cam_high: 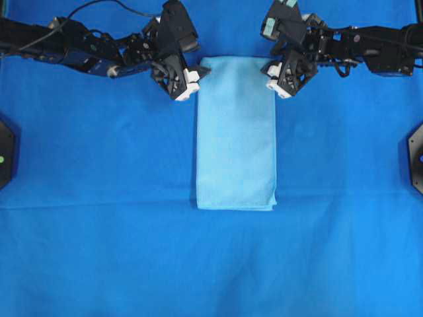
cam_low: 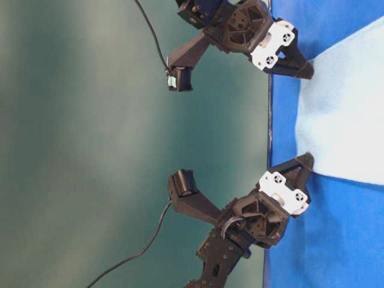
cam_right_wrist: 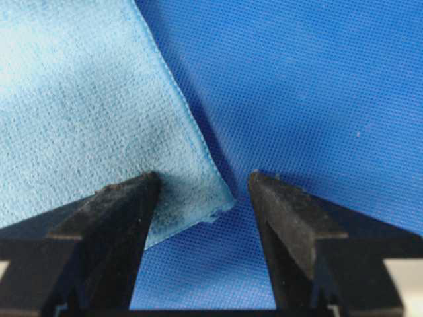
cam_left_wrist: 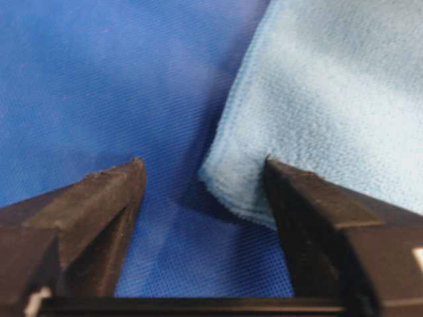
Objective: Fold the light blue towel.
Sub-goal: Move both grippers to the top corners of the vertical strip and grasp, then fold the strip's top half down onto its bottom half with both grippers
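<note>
The light blue towel [cam_high: 236, 132] lies flat on the table as a tall narrow rectangle, its long sides running from near to far. Both grippers are at its far end. My left gripper [cam_high: 198, 75] is open at the far left corner. In the left wrist view that corner [cam_left_wrist: 228, 181] lies between the jaws of the left gripper [cam_left_wrist: 201, 165], close to the right finger [cam_left_wrist: 297, 198]. My right gripper [cam_high: 271, 71] is open at the far right corner. In the right wrist view the right gripper [cam_right_wrist: 203, 177] straddles that corner [cam_right_wrist: 215, 195], beside the left finger [cam_right_wrist: 125, 205].
A royal-blue cloth [cam_high: 99, 251] covers the whole table, with a faint crease running across near the towel's near edge. Black mounts sit at the left edge [cam_high: 5, 153] and the right edge [cam_high: 416, 157]. A green wall [cam_low: 90, 150] stands behind the arms.
</note>
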Motion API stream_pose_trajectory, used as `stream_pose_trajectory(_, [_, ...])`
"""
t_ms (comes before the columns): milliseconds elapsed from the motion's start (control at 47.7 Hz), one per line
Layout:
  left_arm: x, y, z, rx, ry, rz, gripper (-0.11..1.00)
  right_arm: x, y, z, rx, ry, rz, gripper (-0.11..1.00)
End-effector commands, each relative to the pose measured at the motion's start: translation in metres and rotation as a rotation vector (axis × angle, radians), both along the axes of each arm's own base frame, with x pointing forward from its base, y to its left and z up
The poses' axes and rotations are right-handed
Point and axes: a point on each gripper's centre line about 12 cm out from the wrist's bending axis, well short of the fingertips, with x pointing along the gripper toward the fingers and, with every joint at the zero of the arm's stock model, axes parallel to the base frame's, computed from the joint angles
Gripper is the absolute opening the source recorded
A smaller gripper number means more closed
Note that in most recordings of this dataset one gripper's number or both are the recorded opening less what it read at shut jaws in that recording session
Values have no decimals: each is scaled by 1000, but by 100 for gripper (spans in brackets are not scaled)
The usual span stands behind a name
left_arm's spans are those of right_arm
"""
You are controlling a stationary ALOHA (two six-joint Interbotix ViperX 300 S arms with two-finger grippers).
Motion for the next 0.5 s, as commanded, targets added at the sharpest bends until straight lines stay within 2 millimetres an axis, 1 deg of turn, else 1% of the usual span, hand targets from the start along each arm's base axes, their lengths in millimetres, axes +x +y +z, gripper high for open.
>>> stream_pose_trajectory(0, [3,1,8,21,-12,-9,64,2,-4,4,-11,-9,0,60])
stream_pose_trajectory(42, [3,1,8,30,-4,-17,56,1,-4,4,-9,-7,-3,57])
stream_pose_trajectory(84, [2,1,7,36,5,-23,46,1,-3,3,-5,-8,-7,51])
stream_pose_trajectory(126, [3,1,7,41,11,-29,35,0,-3,3,-2,-8,-12,41])
stream_pose_trajectory(231, [5,1,7,50,17,-40,10,-1,-3,2,9,-5,-27,10])
stream_pose_trajectory(252, [5,1,7,53,18,-41,6,-1,-2,2,12,-7,-31,6])
stream_pose_trajectory(273, [6,0,8,56,18,-45,4,-1,-2,2,14,-6,-34,5])
stream_pose_trajectory(399, [7,2,10,68,19,-50,3,-2,-2,2,23,-12,-46,5])
stream_pose_trajectory(482, [9,3,16,80,6,-51,3,-2,-2,3,29,-17,-56,5])
